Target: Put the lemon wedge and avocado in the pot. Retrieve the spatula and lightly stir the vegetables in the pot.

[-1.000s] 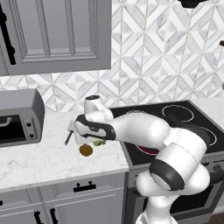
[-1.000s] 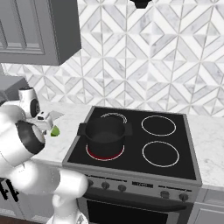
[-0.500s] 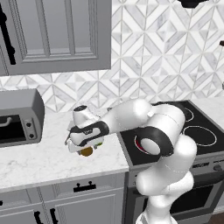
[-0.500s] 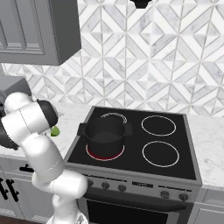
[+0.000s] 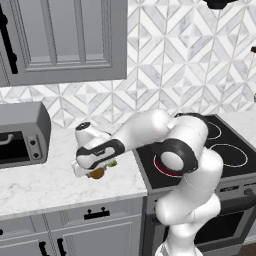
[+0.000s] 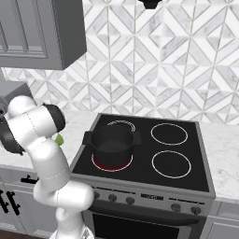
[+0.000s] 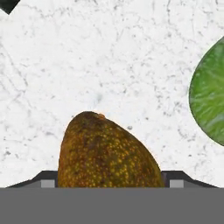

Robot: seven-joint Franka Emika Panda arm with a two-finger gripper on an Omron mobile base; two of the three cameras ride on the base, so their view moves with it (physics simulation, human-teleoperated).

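The avocado (image 7: 107, 153), a brown-olive speckled ball, lies on the white marble counter left of the stove, also seen under the hand (image 5: 97, 173). My gripper (image 7: 109, 179) is open and lowered over it, with one fingertip (image 7: 49, 178) on each side. From the left base, the gripper (image 5: 91, 169) sits right at the fruit. The lemon wedge (image 7: 210, 96), bright green, rests just beside the avocado (image 5: 113, 163) (image 6: 59, 139). The black pot (image 6: 112, 142) stands on the front left burner. Only the tip of the spatula's handle is in view.
A grey toaster oven (image 5: 20, 132) occupies the counter's left end. The burner under the pot glows red (image 6: 112, 164). Grey wall cabinets (image 5: 60, 40) hang above. The counter's front edge (image 5: 70, 202) runs close to the avocado.
The hand has swung down and left from above the counter and now straddles the avocado. The avocado, wedge and pot have stayed put.
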